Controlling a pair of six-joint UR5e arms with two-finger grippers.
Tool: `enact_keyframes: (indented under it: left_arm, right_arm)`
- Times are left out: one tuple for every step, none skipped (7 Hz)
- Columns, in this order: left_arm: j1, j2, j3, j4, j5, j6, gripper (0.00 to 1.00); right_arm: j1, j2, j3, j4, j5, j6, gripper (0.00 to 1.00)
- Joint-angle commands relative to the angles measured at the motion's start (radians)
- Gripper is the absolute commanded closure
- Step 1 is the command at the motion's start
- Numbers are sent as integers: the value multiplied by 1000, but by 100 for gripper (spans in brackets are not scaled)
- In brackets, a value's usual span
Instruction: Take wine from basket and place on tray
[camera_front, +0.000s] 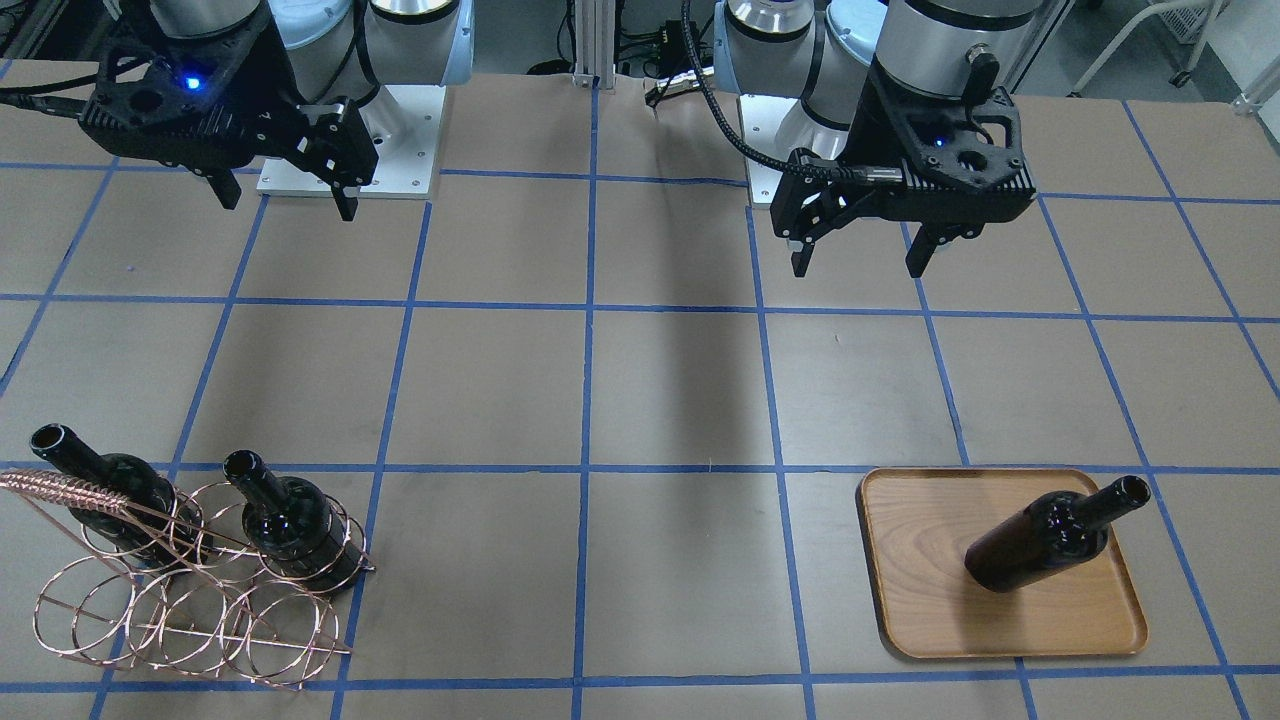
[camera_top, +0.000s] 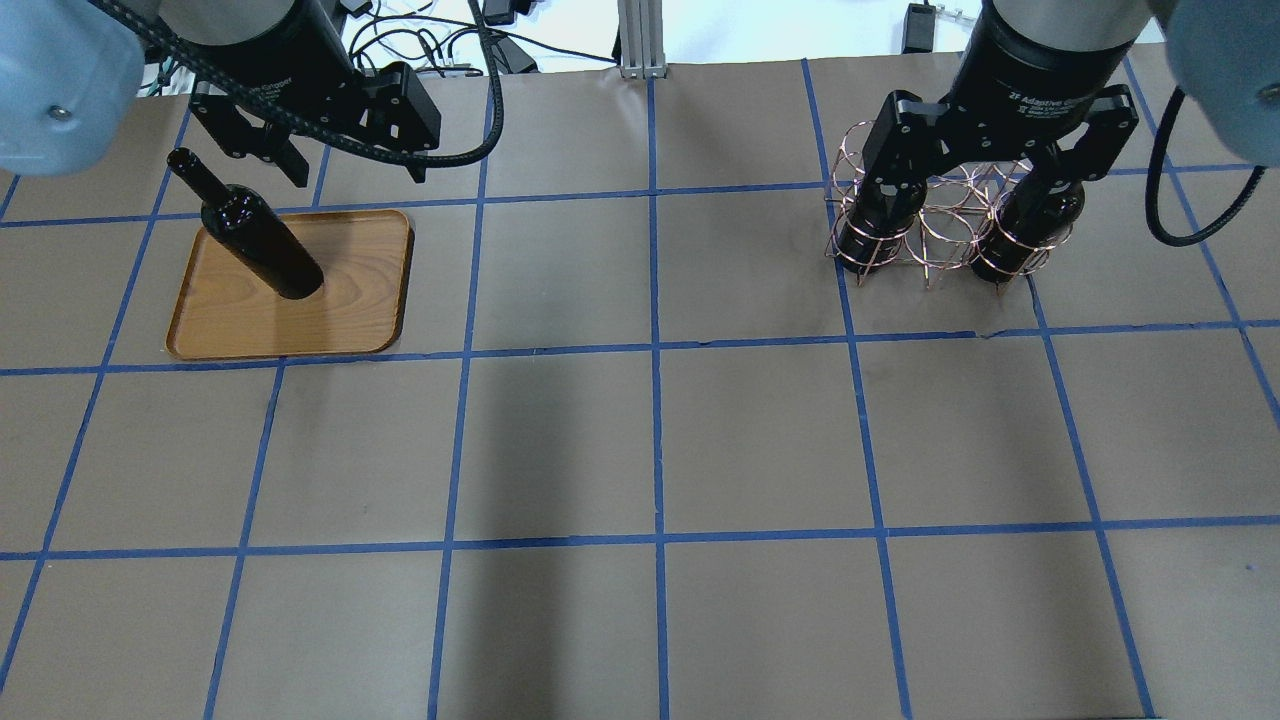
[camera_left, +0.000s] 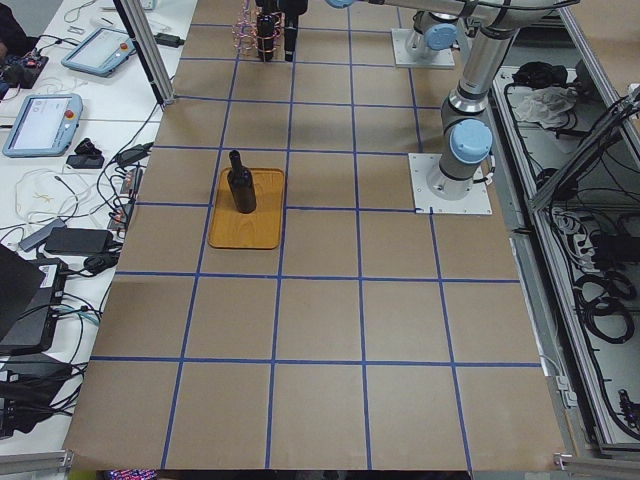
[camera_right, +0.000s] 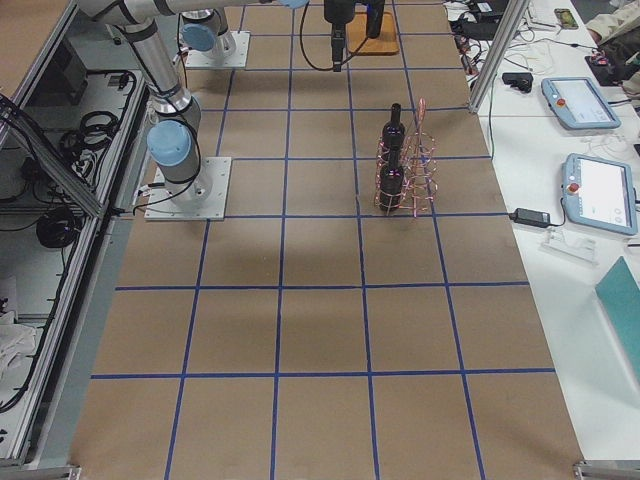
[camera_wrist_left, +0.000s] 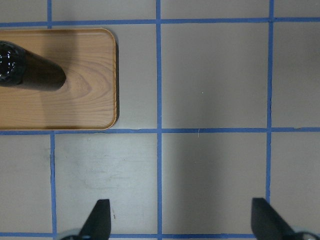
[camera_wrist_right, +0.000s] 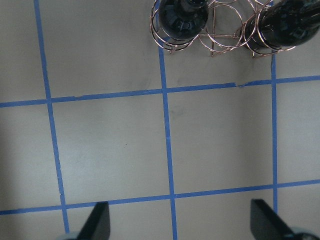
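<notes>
On tray, wine upright; basket holds two bottles.

I note the desk as brown paper, ruled into squares by blue tape. The tray is warm brown wood with curved grain; the bottle on it is glossy near-black. The basket is rose-copper wire rings, its two bottles the same black. My left claw and right claw: matt black.

I count three bottles, one tray, one basket, and two grippers of mine: left gripper, right gripper.
</notes>
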Motion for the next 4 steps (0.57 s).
enact_keyframes:
  left_arm:
    - [1, 8, -3, -2, 8, 0, 0]
    - [1, 8, -3, -4, 5, 0, 0]
    - [1, 10, -5, -6, 8, 0, 0]
    - [1, 11, -5, -9, 9, 0, 0]
  right_arm:
    - [2, -9, -1, -15, -12, 2, 0]
    - [2, 5, -1, -21, -8, -6, 0]
    - [0, 4, -1, -23, -24, -9, 0]
    - [0, -1, -1, -20, -22, -9, 0]
